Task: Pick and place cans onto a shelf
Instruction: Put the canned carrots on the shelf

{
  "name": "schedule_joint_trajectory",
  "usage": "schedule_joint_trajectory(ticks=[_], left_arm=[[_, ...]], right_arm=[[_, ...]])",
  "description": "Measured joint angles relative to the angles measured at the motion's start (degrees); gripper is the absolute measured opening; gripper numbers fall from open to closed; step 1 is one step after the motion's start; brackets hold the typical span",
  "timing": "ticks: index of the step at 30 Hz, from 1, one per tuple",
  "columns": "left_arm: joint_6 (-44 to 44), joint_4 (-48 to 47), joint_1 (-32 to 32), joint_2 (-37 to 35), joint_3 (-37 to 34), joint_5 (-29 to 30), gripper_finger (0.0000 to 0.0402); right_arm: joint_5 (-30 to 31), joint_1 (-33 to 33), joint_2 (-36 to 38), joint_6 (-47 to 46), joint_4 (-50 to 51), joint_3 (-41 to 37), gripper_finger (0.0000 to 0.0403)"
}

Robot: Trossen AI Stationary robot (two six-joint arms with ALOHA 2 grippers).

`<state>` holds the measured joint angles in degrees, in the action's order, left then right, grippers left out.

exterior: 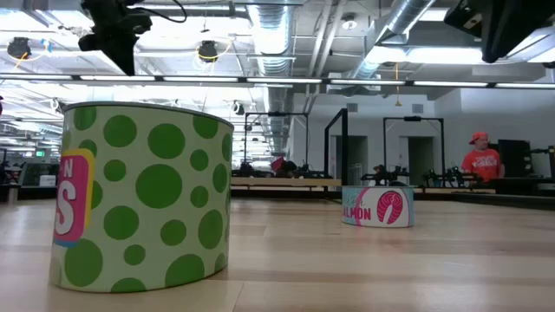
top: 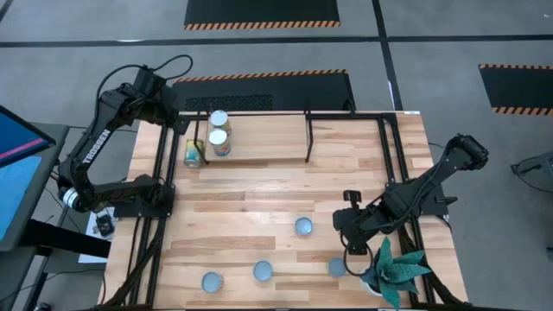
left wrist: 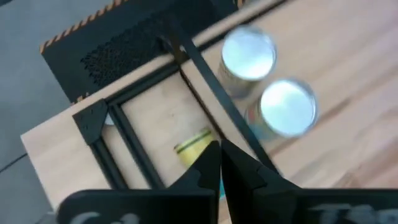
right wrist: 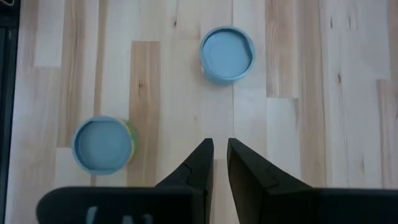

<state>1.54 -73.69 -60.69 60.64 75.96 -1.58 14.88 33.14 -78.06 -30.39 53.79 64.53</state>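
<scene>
Two cans (top: 219,119) (top: 219,139) stand upright on the shelf (top: 276,138) at the table's far left. A yellow can (top: 193,153) lies on its side at the shelf's left end. My left gripper (left wrist: 221,163) hovers above that end, shut and empty, with the yellow can (left wrist: 194,146) just beyond its tips. Several cans stand on the near table: (top: 303,226), (top: 263,271), (top: 212,282), (top: 337,268). My right gripper (right wrist: 220,163) hangs over the near right, all but shut and empty, with two cans (right wrist: 227,55) (right wrist: 103,144) ahead of it.
A green spiky plant (top: 396,266) stands at the near right corner, beside my right arm. The shelf's black legs and frame (top: 308,138) rise at the far side. In the low view a green-dotted can (exterior: 139,195) stands close, and a person (exterior: 479,160) shows far behind.
</scene>
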Motion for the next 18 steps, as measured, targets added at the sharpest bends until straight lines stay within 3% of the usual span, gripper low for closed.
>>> schedule_joint_trajectory(ticks=[5, 12, 15, 18], left_arm=[[3.0, -4.1, -0.1, -0.7, 0.0, 0.4, 0.0000], [3.8, -13.7, 0.0, -1.0, 0.0, 0.3, 0.0000], [4.3, -16.2, 1.1, -2.1, -0.5, -2.9, 0.0000], [3.7, -16.1, 4.0, -5.8, -2.3, -9.0, 0.0000]], right_arm=[[0.6, -0.9, 0.0, -6.6, 0.1, 0.0, 0.0070], [11.0, -8.2, 0.1, -24.4, 0.3, 0.0, 0.0070], [12.3, -13.1, 0.1, -30.3, -1.3, 0.0, 0.0070], [10.5, -17.4, 0.1, -29.1, -5.3, 0.0, 0.0070]])
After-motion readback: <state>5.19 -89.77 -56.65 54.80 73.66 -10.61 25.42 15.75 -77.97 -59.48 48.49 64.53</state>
